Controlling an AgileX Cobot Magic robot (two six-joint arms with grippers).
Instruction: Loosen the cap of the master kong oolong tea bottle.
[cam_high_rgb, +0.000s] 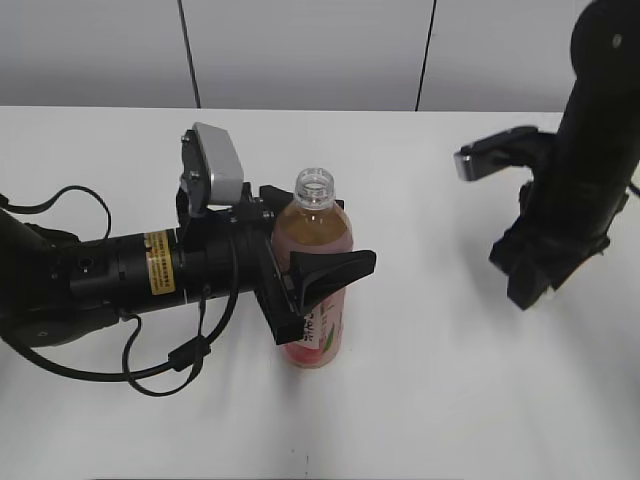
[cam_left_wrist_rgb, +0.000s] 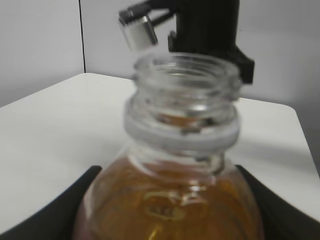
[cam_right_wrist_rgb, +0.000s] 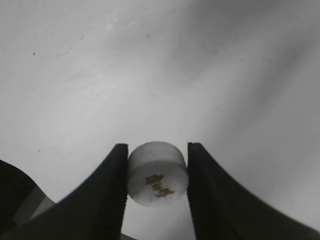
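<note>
The master kong oolong tea bottle (cam_high_rgb: 315, 270) stands upright on the white table, its threaded neck open with no cap on it. It fills the left wrist view (cam_left_wrist_rgb: 175, 190). My left gripper (cam_high_rgb: 318, 290) is shut on the bottle's body, one black finger on each side. The white cap (cam_right_wrist_rgb: 157, 173), with a small dark mark on its top, is held between the black fingers of my right gripper (cam_right_wrist_rgb: 156, 175), above the table surface. In the exterior view my right gripper (cam_high_rgb: 535, 275) is off to the right of the bottle, and the cap is hidden there.
The white table (cam_high_rgb: 450, 400) runs to a grey panelled wall at the back. The right arm also shows behind the bottle neck in the left wrist view (cam_left_wrist_rgb: 205, 30). The left arm's cables (cam_high_rgb: 170, 365) loop over the table at the left.
</note>
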